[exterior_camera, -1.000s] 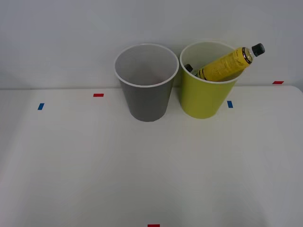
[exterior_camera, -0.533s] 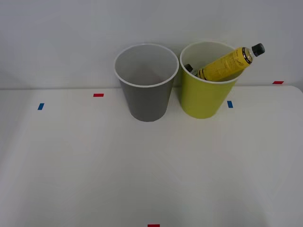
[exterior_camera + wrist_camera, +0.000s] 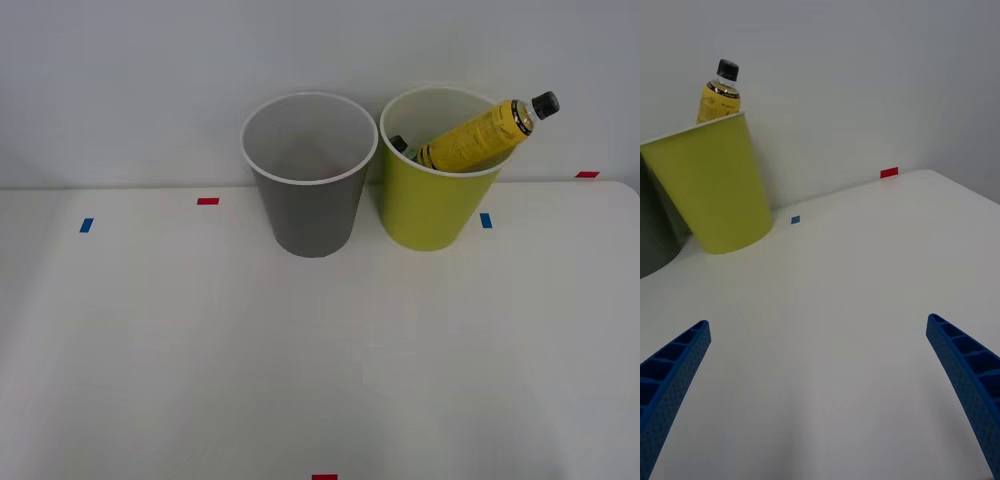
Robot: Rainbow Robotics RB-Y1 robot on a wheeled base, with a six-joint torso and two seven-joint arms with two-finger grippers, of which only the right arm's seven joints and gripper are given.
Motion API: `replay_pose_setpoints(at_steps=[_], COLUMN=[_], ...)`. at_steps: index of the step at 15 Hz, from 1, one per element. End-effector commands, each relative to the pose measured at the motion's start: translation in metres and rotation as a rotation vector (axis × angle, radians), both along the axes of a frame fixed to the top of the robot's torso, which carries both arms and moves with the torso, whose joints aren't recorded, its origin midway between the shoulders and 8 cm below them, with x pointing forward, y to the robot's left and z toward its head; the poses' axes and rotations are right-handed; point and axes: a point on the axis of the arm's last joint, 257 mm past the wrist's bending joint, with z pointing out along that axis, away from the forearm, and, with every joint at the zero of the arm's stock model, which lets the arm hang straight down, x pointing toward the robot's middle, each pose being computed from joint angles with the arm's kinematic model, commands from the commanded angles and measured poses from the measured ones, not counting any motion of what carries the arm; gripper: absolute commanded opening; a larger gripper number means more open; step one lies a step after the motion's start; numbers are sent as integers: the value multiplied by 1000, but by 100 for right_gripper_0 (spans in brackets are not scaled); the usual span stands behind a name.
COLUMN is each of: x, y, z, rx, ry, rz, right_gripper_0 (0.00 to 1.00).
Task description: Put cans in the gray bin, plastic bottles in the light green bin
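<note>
Front view: gray bin (image 3: 308,175) at 12 o'clock on the table (image 3: 300,360), light green bin (image 3: 440,170) touching it toward 1 o'clock. One yellow bottle (image 3: 478,134) leans tilted in the green bin, cap past the rim; one smaller dark-capped bottle (image 3: 401,146) beside it. Count: two bins, two bottles. Likely light, stiff, slick plastic; grip mid-body. Right wrist view: right gripper (image 3: 820,390) wide open, holding nothing, over bare table near the green bin.
</note>
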Motion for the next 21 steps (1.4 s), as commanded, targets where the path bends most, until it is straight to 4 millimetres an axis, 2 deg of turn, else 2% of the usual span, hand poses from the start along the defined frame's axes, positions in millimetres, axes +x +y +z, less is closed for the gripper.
replay_pose_setpoints(at_steps=[1, 21], x=[0, 0], y=[0, 0], z=[0, 0], rx=[0, 0], ry=[0, 0], rz=[0, 0], right_gripper_0=[100, 100])
